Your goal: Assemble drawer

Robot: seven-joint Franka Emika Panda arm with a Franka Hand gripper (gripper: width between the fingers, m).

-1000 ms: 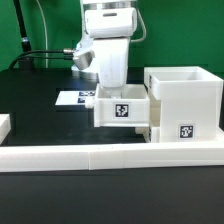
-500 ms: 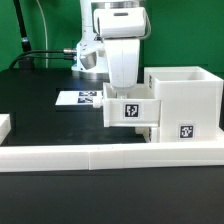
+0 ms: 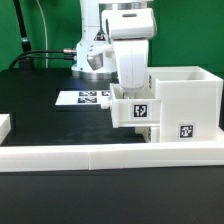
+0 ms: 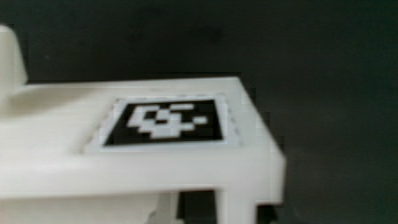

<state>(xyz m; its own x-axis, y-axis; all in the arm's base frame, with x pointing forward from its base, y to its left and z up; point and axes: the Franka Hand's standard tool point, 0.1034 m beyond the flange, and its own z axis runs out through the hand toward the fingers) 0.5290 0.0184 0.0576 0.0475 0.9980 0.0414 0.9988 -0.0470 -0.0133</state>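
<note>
A small white drawer tray with a black-and-white tag on its front hangs just above the table. It is partly inside the upper slot of the large white cube-like housing that faces the exterior view's left. My gripper comes down from above and is shut on the tray's wall; its fingertips are hidden behind the tray. In the wrist view the tray's tagged front fills the frame's lower left. My gripper shows as a blurry white edge at the frame's left. The second tray sits in the housing's lower slot.
A long low white border wall runs along the front. The marker board lies flat behind the tray. A small white piece sits at the exterior view's left edge. Cables lie at the back left.
My gripper has carried the tray steadily toward the exterior view's right, from beside the marker board partway into the housing.
</note>
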